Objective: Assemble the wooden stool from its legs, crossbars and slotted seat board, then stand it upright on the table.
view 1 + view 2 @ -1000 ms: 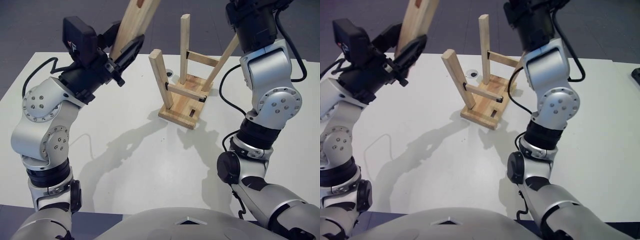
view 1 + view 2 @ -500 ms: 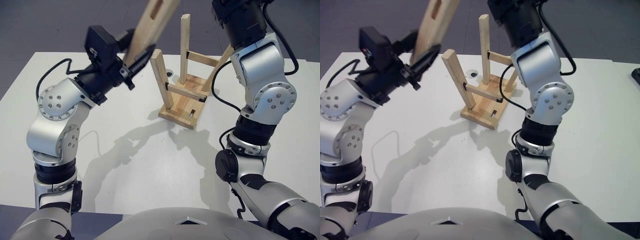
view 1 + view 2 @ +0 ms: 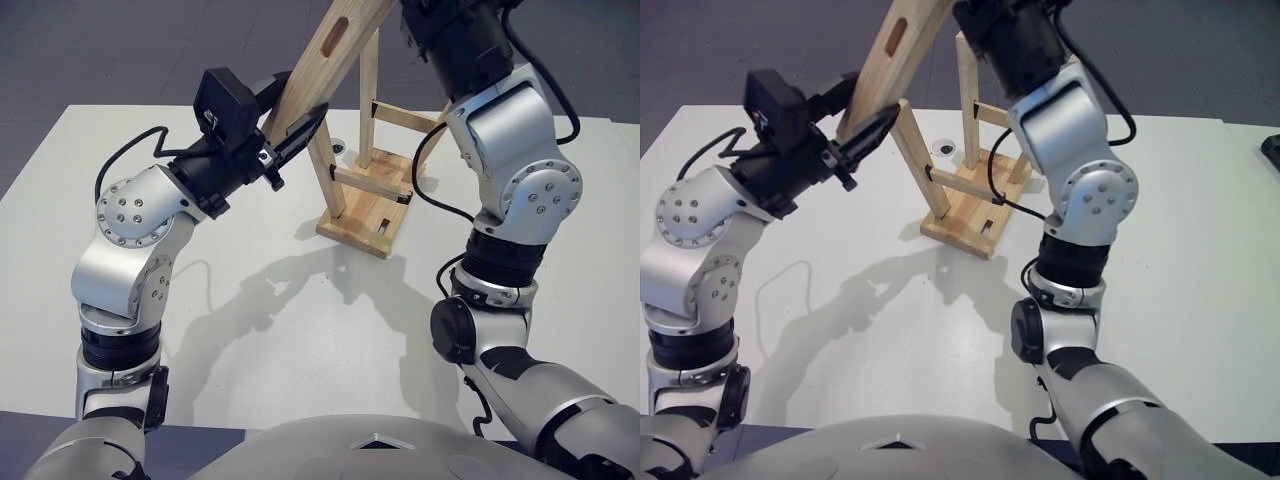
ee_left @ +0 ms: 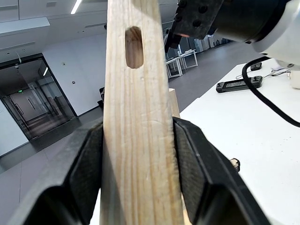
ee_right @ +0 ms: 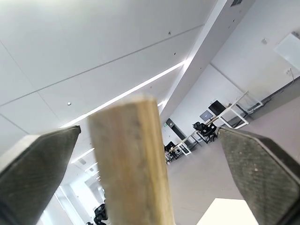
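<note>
Left gripper (image 3: pixel 290 120) is clamped tight on a loose slotted leg (image 3: pixel 335 40), tilted over the upside-down stool (image 3: pixel 362 218) at the far middle of the table (image 3: pixel 300 330). Right gripper (image 5: pixel 150 173) has its fingers spread wide, with a wooden end (image 5: pixel 129 159) between them, not touching.

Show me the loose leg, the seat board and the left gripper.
loose leg (image 4: pixel 140 140): left wrist view, flat face below its slot.
seat board (image 3: pixel 362 222): left eye view, bare face before the crossbar.
left gripper (image 3: pixel 303 98): left eye view, midway between fingertips.
</note>
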`<state>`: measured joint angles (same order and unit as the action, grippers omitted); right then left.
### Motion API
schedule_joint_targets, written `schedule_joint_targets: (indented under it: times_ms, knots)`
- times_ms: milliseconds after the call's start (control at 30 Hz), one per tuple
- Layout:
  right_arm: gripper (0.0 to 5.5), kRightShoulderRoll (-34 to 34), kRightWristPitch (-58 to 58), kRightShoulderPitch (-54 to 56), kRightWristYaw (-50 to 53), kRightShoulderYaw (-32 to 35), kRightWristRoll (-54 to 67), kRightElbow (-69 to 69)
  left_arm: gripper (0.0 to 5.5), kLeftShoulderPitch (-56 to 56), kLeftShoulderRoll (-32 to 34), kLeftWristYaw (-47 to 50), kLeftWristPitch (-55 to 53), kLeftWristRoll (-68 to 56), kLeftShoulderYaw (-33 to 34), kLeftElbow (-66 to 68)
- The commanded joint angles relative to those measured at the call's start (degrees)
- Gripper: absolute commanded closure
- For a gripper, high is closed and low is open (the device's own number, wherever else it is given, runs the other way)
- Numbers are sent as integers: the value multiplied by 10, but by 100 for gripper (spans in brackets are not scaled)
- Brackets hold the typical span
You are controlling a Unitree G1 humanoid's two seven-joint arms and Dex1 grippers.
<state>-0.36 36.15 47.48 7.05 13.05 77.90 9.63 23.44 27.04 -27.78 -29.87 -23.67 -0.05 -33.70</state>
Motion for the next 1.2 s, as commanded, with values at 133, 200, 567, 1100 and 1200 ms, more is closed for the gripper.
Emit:
schedule_joint_targets:
  times_ms: [133, 200, 567, 1100, 1200]
  knots:
    - [129, -10, 19, -3, 46, -12, -12, 2, 344, -4, 2, 2, 8, 10, -4, -7]
    - [163, -12, 24, -8, 54, -11, -11, 2, 344, -4, 3, 1, 9, 13, -4, -5]
    - [340, -24, 37, -17, 79, 0, 15, 27, 344, -9, 7, -5, 23, 35, -6, 15]
    - [443, -34, 31, -38, 76, -20, -3, 60, 306, -8, 2, -2, 26, 57, -19, 33]
    - [447, -49, 14, -47, 76, -39, -77, 84, 269, -11, -10, -7, -7, 16, -19, 13]
